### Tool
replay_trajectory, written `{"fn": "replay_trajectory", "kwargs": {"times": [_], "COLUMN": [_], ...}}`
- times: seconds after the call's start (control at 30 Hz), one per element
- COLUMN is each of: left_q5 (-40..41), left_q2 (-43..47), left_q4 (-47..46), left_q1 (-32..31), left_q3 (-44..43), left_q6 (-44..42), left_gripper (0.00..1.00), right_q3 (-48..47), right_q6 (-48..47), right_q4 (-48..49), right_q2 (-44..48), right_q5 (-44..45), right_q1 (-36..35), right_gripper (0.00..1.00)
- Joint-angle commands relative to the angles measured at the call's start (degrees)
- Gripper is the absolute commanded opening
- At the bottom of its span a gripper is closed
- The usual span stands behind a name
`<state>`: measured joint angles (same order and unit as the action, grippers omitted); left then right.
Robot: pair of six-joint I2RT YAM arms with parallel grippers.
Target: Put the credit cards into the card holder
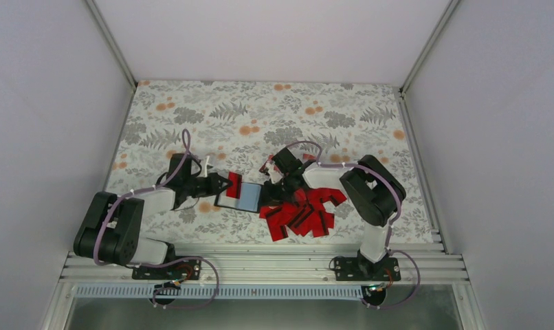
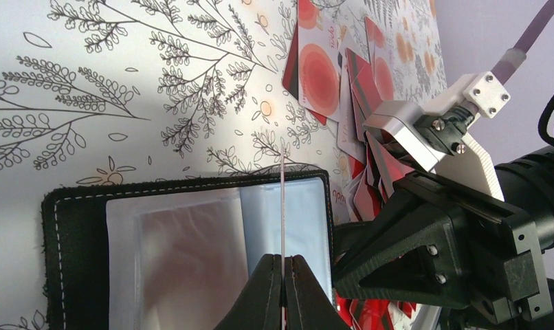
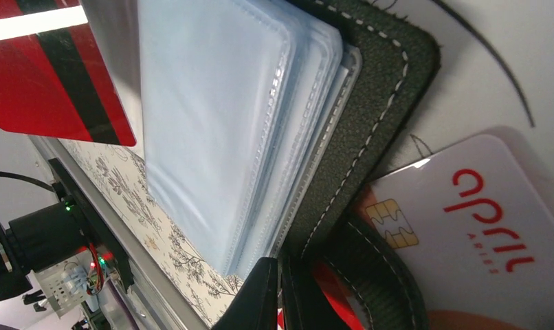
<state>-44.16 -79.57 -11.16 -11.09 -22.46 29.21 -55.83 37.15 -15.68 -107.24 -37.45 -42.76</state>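
**Surface and room.** I am looking at a desk (image 1: 343,113) that is carrying a pale cloth (image 1: 192,113) printed with grey ferns and orange flowers. Plain white walls (image 1: 260,34) are enclosing it on 3 sides. An aluminium rail (image 1: 260,265) is running along the near edge, where the 2 arm bases are sitting.

**Card holder.** The card holder (image 1: 247,199) is lying open and flat on the cloth near the middle of the desk, between the 2 pincers. In the overhead view its long axis is running left to right, dipping slightly toward the right. Its clear sleeves are facing up, and its black stitched cover (image 3: 377,110) is lying against the cloth.

**Left pincer.** The left pincer (image 2: 283,265) is clamping 1 credit card (image 1: 234,184). The card is tilted, with its broad red face showing from above. In the left wrist view it is showing only as a thin line (image 2: 282,199) running away from the pincer across the holder's sleeves (image 2: 178,254). In the right wrist view its red face and black stripe (image 3: 47,89) are showing beyond the sleeves.

**Right pincer.** The right pincer (image 3: 282,282) is holding its fingers together, with the tips at the holder's right edge (image 1: 273,191). I cannot tell whether they are pinching the cover or a sleeve.

**Remaining cards.** The pile of credit cards (image 1: 305,214) is lying fanned and overlapping just to the right of the holder, beneath the right arm. 1 white-faced card (image 3: 480,213) is lying face up just beside the cover, showing a chip and red lettering.
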Motion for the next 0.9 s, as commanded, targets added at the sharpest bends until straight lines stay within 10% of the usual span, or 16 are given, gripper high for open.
{"fn": "replay_trajectory", "kwargs": {"times": [0.0,0.87], "left_q5": [0.8,-0.3], "left_q2": [-0.7,-1.8], "left_q4": [-3.1,-4.5], "left_q1": [-0.2,-0.7], "left_q3": [0.5,1.8], "left_q6": [-0.8,-1.5], "left_gripper": [0.02,0.02], "right_q3": [1.0,1.2], "right_q6": [-1.6,-1.9], "right_q4": [-0.8,-1.0], "right_q2": [-2.3,-3.7], "right_q5": [1.7,0.6], "right_q1": [0.2,0.4], "right_gripper": [0.04,0.04]}}
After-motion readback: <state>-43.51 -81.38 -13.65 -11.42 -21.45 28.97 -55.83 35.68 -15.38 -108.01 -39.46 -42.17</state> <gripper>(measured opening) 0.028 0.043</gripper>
